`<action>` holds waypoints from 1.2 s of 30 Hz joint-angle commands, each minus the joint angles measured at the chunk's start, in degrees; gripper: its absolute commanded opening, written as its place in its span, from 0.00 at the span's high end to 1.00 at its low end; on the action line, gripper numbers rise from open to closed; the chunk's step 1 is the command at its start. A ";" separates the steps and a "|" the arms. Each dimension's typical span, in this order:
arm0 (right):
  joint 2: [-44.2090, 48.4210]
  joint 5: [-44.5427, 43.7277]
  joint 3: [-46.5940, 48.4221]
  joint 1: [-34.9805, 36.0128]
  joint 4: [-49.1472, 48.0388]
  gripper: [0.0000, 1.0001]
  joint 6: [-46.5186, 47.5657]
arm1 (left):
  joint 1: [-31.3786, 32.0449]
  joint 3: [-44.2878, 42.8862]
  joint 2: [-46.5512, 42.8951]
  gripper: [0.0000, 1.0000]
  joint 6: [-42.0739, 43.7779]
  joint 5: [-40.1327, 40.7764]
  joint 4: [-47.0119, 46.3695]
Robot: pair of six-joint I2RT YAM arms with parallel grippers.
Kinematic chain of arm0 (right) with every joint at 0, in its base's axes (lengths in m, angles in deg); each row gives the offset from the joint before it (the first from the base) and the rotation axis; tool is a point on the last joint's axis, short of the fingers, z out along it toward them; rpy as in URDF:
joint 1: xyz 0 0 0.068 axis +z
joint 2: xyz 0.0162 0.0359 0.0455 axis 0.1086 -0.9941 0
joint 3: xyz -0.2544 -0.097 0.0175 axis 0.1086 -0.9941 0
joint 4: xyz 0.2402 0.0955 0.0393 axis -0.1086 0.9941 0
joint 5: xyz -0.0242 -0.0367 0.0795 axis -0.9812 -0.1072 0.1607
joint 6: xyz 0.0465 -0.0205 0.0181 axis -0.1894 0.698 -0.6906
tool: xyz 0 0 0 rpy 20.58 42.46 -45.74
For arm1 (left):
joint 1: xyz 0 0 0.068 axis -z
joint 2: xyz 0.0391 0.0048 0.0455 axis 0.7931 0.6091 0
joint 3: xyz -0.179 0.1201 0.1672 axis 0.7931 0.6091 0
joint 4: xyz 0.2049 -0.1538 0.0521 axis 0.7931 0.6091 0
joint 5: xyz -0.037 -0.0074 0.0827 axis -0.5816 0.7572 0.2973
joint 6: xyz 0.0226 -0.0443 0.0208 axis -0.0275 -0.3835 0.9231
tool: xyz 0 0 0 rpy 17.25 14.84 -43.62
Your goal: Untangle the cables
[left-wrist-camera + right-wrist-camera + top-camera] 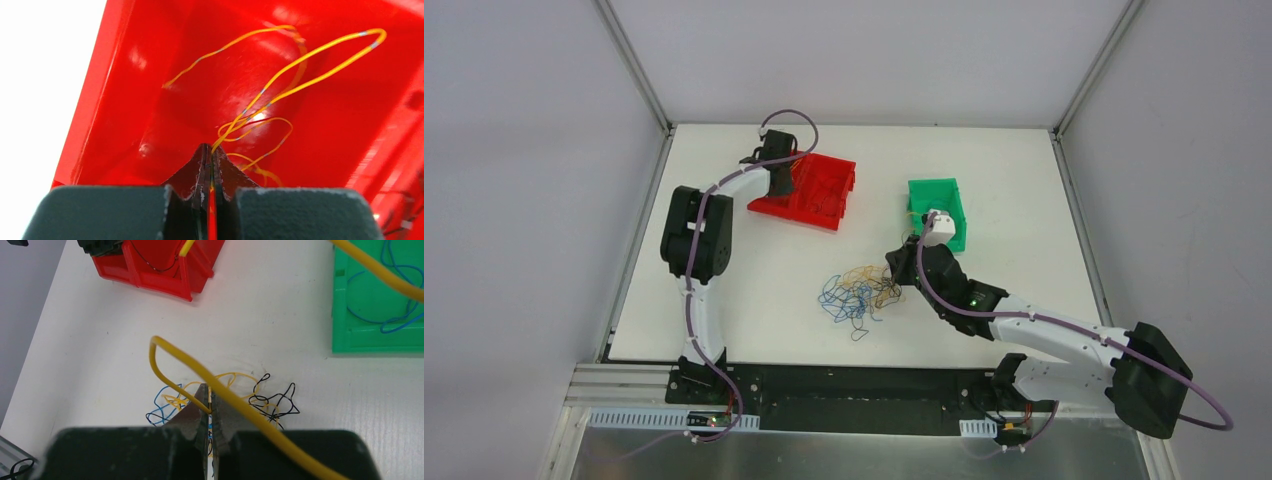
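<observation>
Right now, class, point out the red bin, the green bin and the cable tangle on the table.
red bin [796,211], top external view, on its near wall.
green bin [957,214], top external view, on its right wall.
cable tangle [859,292], top external view, on the middle of the loops.

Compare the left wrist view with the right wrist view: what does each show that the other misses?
Only the left wrist: the inside of the red bin, with yellow cable loops in it, and the left gripper shut on one strand. Only the right wrist: the tangle of yellow, blue and black cables on the table, the green bin holding a blue cable, and the right gripper shut on a yellow cable. Both: the red bin, and closed jaws pinching yellow cable.
</observation>
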 commanded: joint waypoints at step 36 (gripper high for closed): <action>5.21 6.16 -1.50 0.37 -5.89 1.00 3.72 | 14.58 12.33 -34.66 0.40 -6.92 -9.31 2.68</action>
